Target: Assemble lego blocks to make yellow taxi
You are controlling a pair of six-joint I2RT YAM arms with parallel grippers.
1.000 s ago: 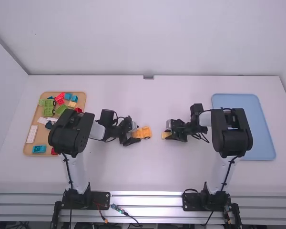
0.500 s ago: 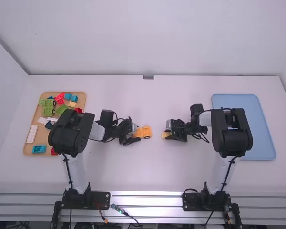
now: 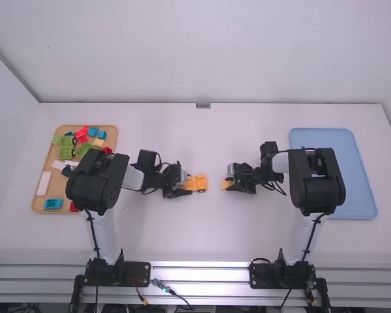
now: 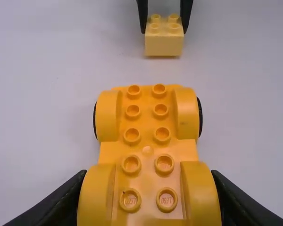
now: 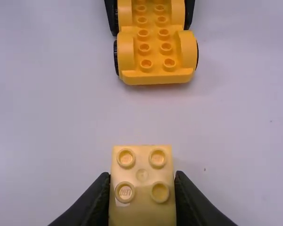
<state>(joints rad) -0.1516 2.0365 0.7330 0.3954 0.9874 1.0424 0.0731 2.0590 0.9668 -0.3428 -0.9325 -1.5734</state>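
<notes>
Since a moment ago the orange, studded plastic car chassis with black wheels [image 4: 148, 113] has turned very slightly, though from the high view it is hard to be sure how far, and the left gripper [image 3: 188, 182] is clamped across its wheels at one end. Off the chassis's free end, near but apart, a pale yellow, four-studded plastic block [image 5: 141, 175] sits pinched between the right gripper's [image 3: 230, 180] two fingers. Left of the chassis is a wooden tray [image 3: 36, 203] of mixed blocks, and well to its right a blue tray [image 3: 358, 189].
</notes>
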